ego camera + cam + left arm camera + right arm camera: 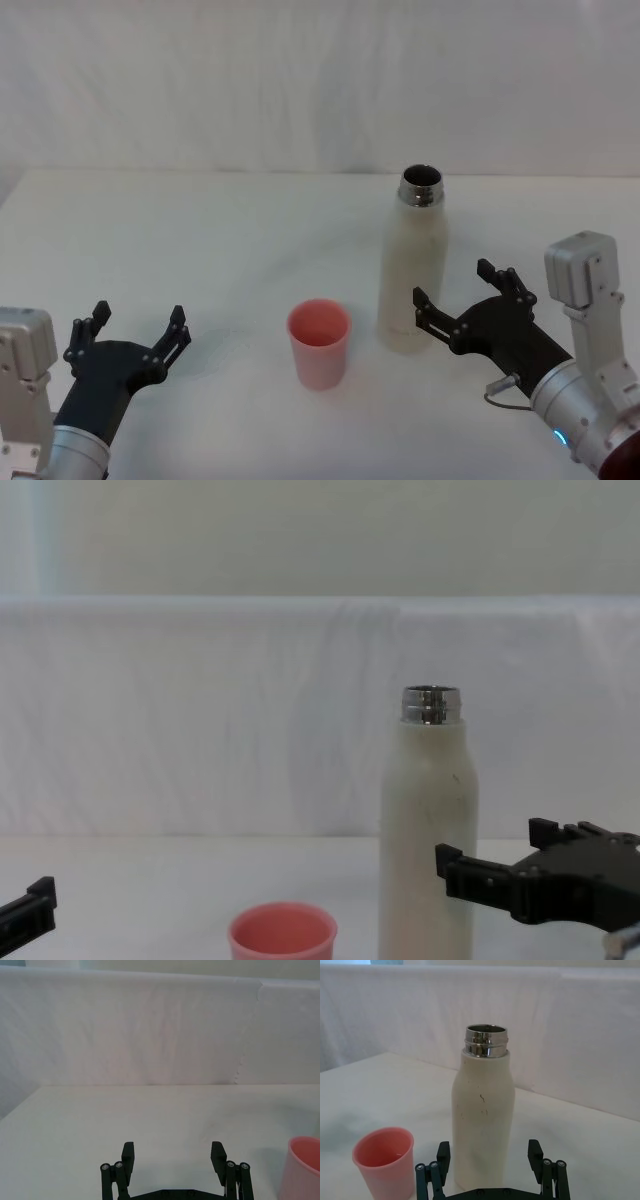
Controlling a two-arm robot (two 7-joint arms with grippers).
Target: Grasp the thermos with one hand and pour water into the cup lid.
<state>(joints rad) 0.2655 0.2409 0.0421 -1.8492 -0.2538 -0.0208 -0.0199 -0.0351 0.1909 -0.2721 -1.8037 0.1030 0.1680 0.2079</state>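
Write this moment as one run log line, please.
right gripper: open, beside thermos | left gripper: open, idle | cup lid: upright

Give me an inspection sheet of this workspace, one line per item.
Surface: white table, flat.
Job's things: thermos upright, uncapped; cup lid upright to its left, apart from it.
Clutter: nothing seen.
Grippers: right gripper open beside the thermos's lower body, not gripping; left gripper open, low on the left, away from the cup lid.
Cables: short grey cable at the right wrist.
Surroundings: white cloth backdrop behind the table.
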